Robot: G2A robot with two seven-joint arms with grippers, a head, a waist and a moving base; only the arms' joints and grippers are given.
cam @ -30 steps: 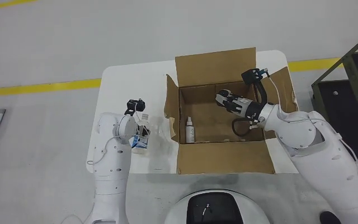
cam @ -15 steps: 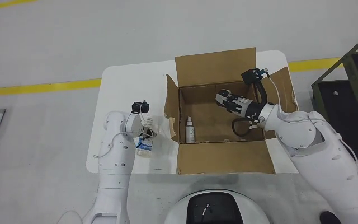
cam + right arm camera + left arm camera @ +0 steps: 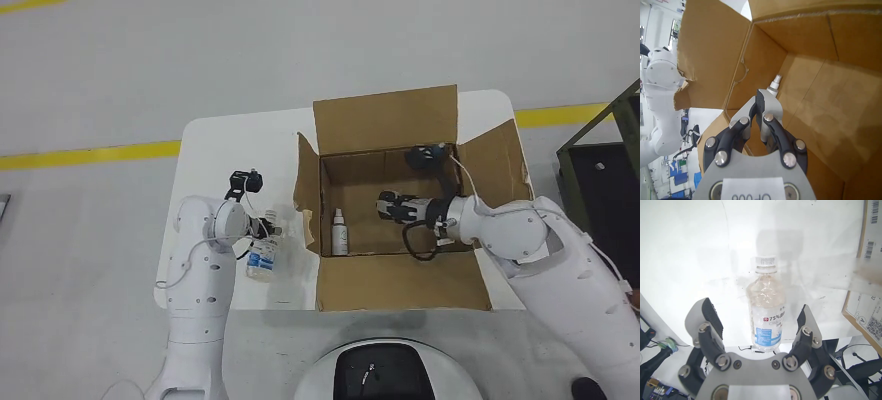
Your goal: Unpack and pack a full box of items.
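Note:
A clear bottle [image 3: 765, 313] with a white cap and blue label lies on the white table [image 3: 230, 150], left of the open cardboard box [image 3: 385, 120]; from above the bottle [image 3: 262, 262] is near the table's front edge. My left gripper [image 3: 757, 309] is open, its fingers on either side of the bottle with gaps, and it [image 3: 265, 240] hangs just above the bottle. A small white spray bottle [image 3: 340, 232] lies inside the box by its left wall. My right gripper [image 3: 759, 96] is shut and empty inside the box, its tips close to the spray bottle [image 3: 775, 84].
The box flaps stand open on all sides; the left flap [image 3: 305, 195] is torn and rises between the two arms. A dark rack [image 3: 600, 170] stands off the table's right end. Bare table lies behind and left of the bottle.
The left gripper has set the bottle down on the table and opened. The right gripper has moved lower into the box, toward the spray bottle.

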